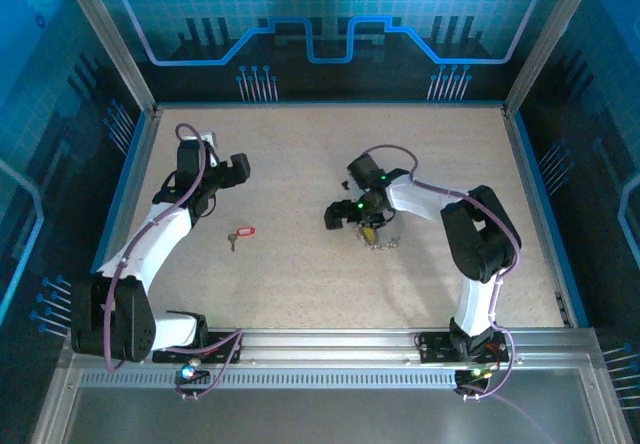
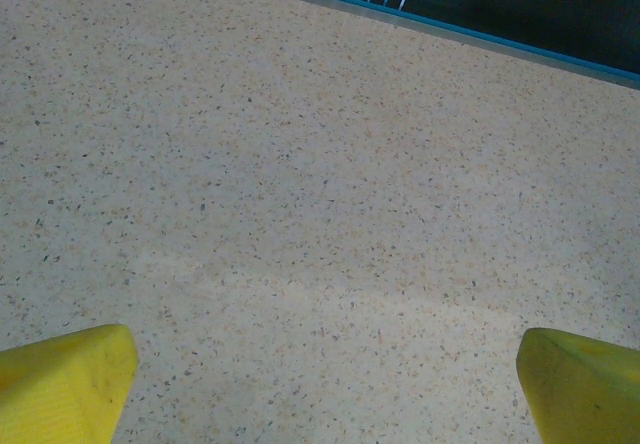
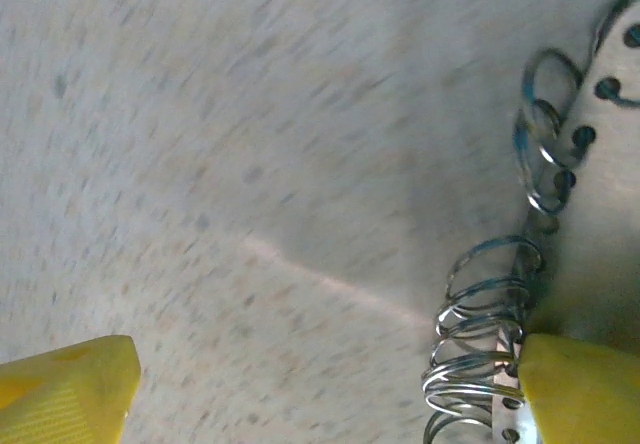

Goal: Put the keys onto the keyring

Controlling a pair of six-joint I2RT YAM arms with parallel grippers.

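A small key with a red tag (image 1: pixel 241 234) lies on the speckled table, left of centre. The keyring (image 1: pixel 383 241), a silvery loop with small metal bits, lies near the middle. In the right wrist view it appears as several thin wire rings (image 3: pixel 487 349) strung on a perforated metal strip (image 3: pixel 603 189). My right gripper (image 1: pixel 347 214) hovers just left of it. It is open (image 3: pixel 325 389), and its right yellow fingertip (image 3: pixel 585 389) is up against the rings with nothing held. My left gripper (image 1: pixel 228 169) stands open (image 2: pixel 320 384) over bare table, behind and left of the key.
A blue-edged rim (image 2: pixel 450 29) bounds the table beyond the left gripper. Metal frame posts (image 1: pixel 110 44) stand at the far corners. The aluminium rail (image 1: pixel 330 349) carrying both arm bases runs along the near edge.
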